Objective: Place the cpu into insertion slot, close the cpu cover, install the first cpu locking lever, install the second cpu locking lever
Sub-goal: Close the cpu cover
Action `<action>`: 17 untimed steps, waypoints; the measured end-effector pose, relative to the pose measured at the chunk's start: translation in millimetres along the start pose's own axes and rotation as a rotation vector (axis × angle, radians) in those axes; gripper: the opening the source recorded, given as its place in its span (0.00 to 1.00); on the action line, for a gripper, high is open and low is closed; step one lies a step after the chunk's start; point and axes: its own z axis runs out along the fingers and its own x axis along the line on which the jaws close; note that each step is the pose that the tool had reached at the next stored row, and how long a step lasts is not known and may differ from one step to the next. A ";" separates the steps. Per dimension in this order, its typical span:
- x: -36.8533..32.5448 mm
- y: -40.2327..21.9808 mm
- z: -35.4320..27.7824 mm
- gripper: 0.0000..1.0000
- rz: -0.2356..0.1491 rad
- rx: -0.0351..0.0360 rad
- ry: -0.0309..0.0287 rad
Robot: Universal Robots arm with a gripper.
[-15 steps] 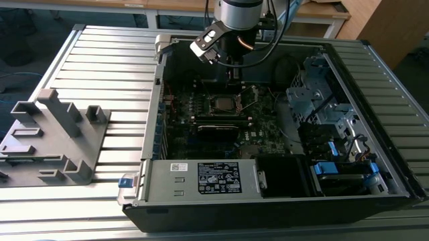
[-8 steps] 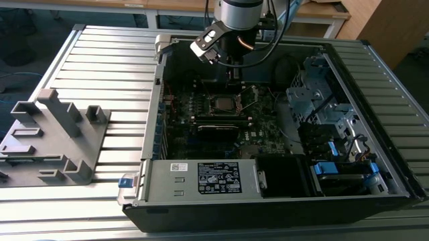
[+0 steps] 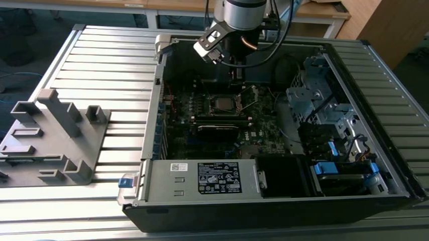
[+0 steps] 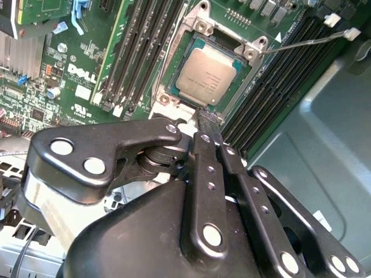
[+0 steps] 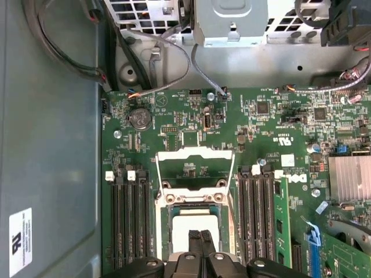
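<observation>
While seated in the insertion slot (image 4: 184, 55), treat the cpu (image 4: 211, 75) as likely light, stiff, fragile; grip edges only; gripper (image 4: 208, 119) pressed together, empty, just above

Ribbed aluminium counter (image 3: 100, 55); wooden desk (image 3: 174, 6) at 12 o'clock, wooden panel (image 3: 389, 25) at 2, probably a cabinet; dark floor (image 3: 30, 32) at 10.

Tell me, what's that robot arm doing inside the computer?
The arm is reaching down into the open computer case. Its gripper, with fingers pressed together and holding nothing, is right at the edge of the insertion slot. The cpu already lies in that slot. The cpu cover is flipped open, so the chip is not closed in yet.
</observation>
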 end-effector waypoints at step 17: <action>0.2 2.9 0.2 0.11 0.000 0.0000 0.0000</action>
